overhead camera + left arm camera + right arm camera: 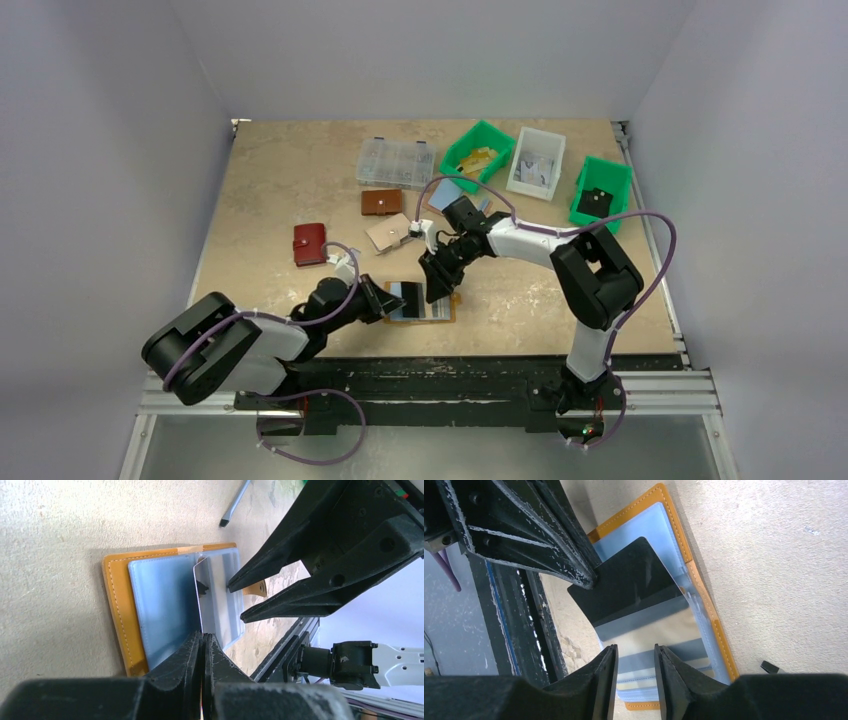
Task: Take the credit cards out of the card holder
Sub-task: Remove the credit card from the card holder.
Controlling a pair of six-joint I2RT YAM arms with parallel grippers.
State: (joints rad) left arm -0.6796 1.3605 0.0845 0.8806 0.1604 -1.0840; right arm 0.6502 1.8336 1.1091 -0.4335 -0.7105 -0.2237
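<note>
A small mustard-yellow leather folding card holder (117, 610) lies open and flat on the beige tabletop (290, 170), toward 6 o'clock from the tabletop's middle and close to its near edge. In the overhead view its long axis runs from 9 to 3 o'clock. Its inside faces up, showing pale blue clear plastic sleeves (160, 605) framed by stitched leather.

The left gripper (203, 645) reaches in from 9 o'clock. Its jaws are together, clamped on the edge of a thin glossy credit card (634, 600). This card is black, with silvery and grey-blue bands on the sleeves beyond it. Any print on it is too faint to read. It is tilted up off the holder, and the left wrist view shows it edge-on. In the right wrist view its long axis runs from 8 to 2 o'clock, with the pinch on its upper-left long edge. Its other long edge is over the sleeves, and I cannot tell whether it sits inside a slot.

The right gripper (635, 652) comes in from 1 o'clock and hangs just above the card with its jaws apart, holding nothing.

A red snap wallet (310, 244) lies at 10 o'clock from the holder, and a brown wallet (381, 202) at 11 o'clock.
</note>
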